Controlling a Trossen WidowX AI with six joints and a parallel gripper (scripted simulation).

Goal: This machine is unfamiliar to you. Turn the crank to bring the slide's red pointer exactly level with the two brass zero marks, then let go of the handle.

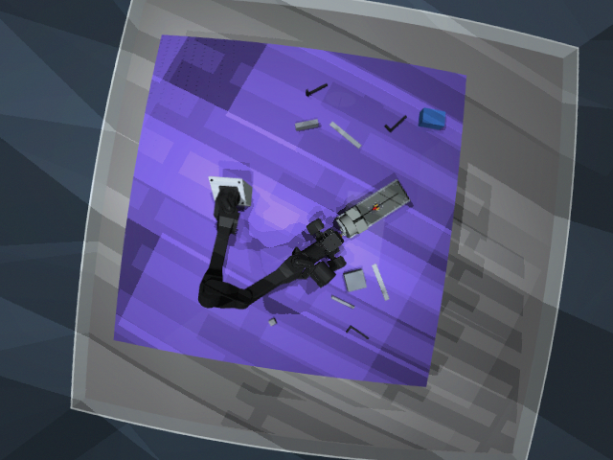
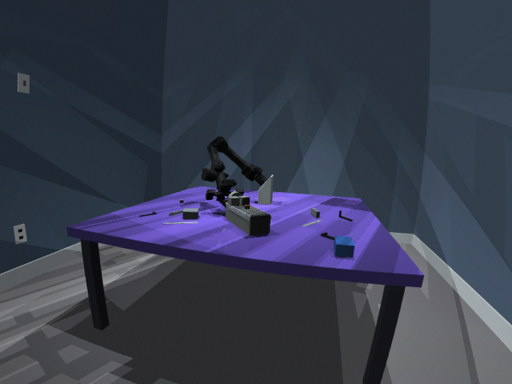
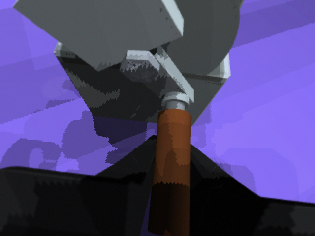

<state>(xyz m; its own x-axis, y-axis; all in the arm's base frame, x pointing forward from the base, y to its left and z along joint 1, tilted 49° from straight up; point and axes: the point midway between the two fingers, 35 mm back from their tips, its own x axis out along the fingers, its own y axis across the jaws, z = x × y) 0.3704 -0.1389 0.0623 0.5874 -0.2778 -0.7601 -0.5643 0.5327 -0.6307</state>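
The machine is a long grey box with a slot on top and a rounded housing at its crank end. The red pointer is a tiny spot at the slot, with yellowish specks right beside it; whether it is level with the brass marks is too small to tell. In the wrist view a short grey crank arm carries an orange-brown handle. My gripper is shut on this handle, with a black finger on each side. The handle is hidden in the top and exterior views.
A grey block and pale strips lie beside the machine. A blue block, black L-shaped pieces and another grey bar lie farther off. A small cube lies near the arm's elbow.
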